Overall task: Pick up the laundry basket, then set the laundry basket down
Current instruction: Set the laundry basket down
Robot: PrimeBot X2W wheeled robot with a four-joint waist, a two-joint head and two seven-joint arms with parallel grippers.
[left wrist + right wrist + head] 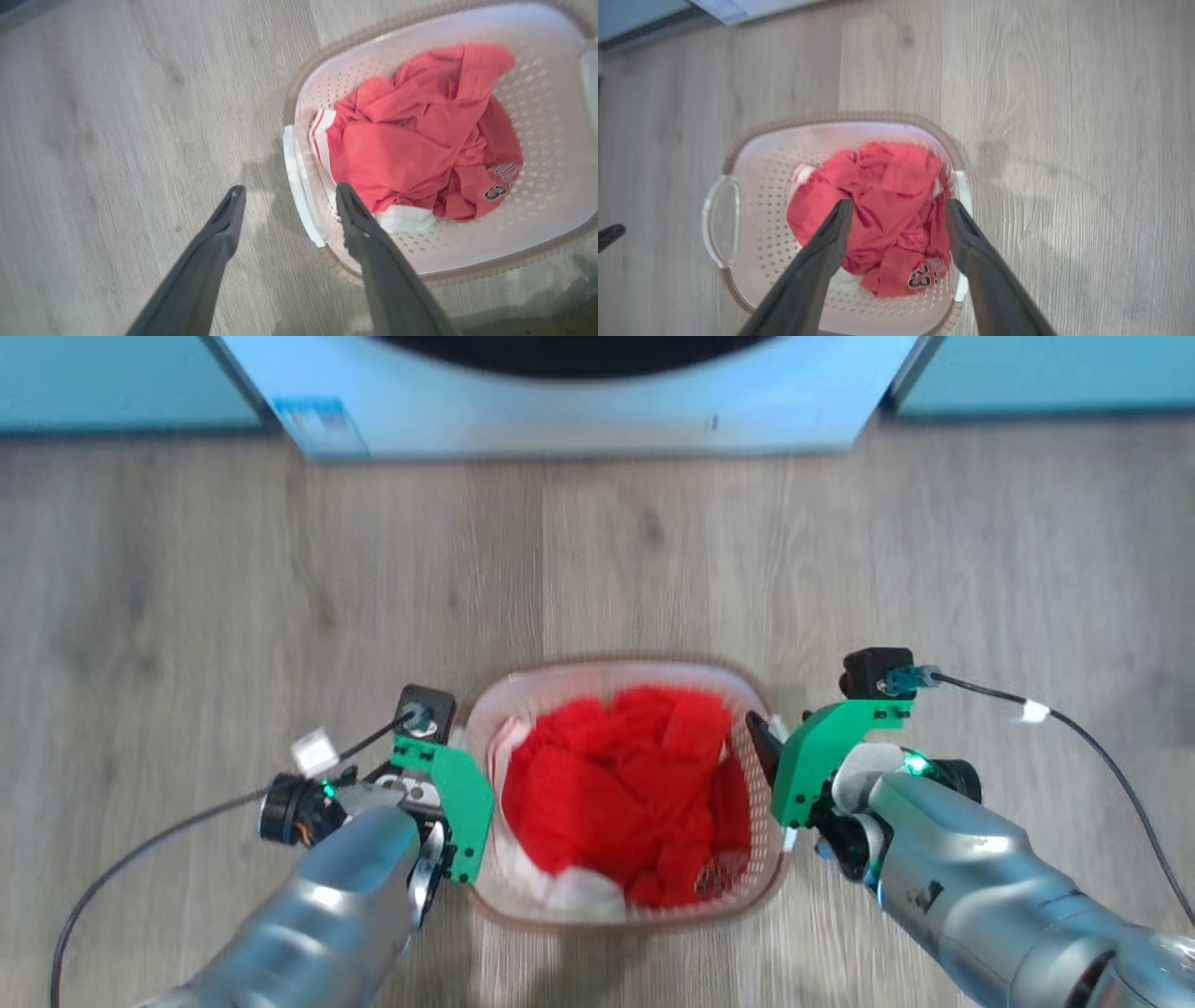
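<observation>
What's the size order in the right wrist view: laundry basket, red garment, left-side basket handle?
1. laundry basket
2. red garment
3. handle at the view's left
All sit at similar depth, so the order seems safe.

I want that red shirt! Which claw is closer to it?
Right, it seems. The right claw hangs open over the red shirt inside the laundry basket. The left claw is open astride the basket's side handle, one finger over the floor.

Silver forearms (pixel 962 877), green wrist brackets (pixel 822 756), black camera modules (pixel 868 672), white-tagged black cables (pixel 980 690), dark tapered tool fingers (pixel 210 252)
</observation>
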